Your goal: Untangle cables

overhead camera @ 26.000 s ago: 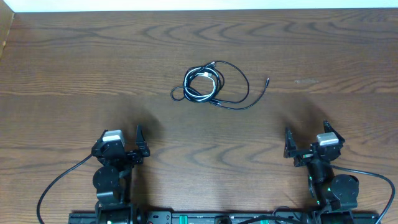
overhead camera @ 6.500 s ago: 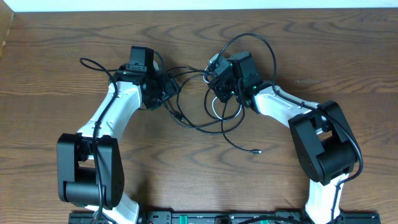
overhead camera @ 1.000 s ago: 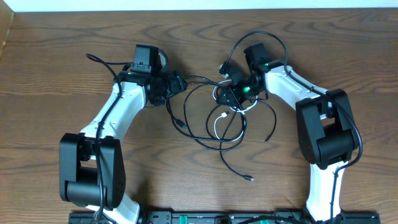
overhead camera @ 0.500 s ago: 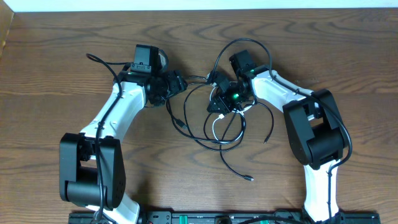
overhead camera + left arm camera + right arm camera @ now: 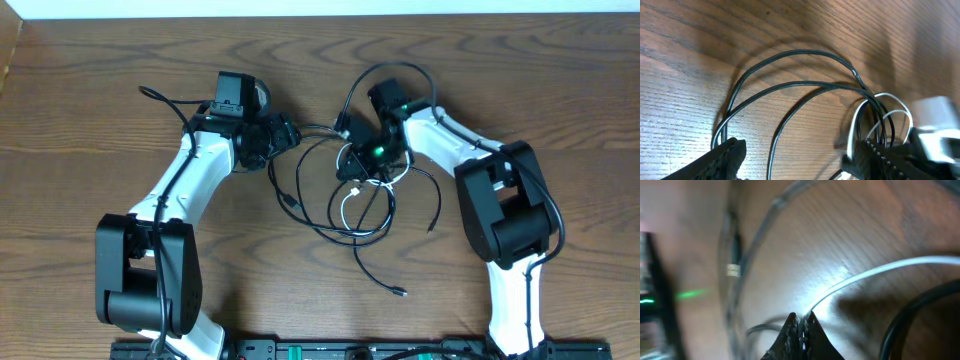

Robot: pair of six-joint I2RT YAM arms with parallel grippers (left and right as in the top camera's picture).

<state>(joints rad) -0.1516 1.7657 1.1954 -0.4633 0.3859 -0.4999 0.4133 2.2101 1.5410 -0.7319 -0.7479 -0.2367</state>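
The black cables [image 5: 790,52] lie in loose, overlapping loops on the wooden desk [image 5: 90,90], gathered in the middle between the two arms, with one strand trailing toward the near edge and ending in a small plug [image 5: 400,292]. The white cable [image 5: 890,268] sits within that same knot of loops, on its right-hand side, crossing under and over the black strands. The left claw [image 5: 800,160] hangs at the left rim of the tangle with its fingers [image 5: 727,155] spread well apart, gripping nothing; several black strands run across the wood between and ahead of them (whether any strand touches a finger cannot be told). The right claw [image 5: 801,322] is down on the desk at the upper right of the tangle, its tips pressed together, and the white cable runs straight into the pinch, so it is clamped on that cable, with a thick black strand lying just beside it.
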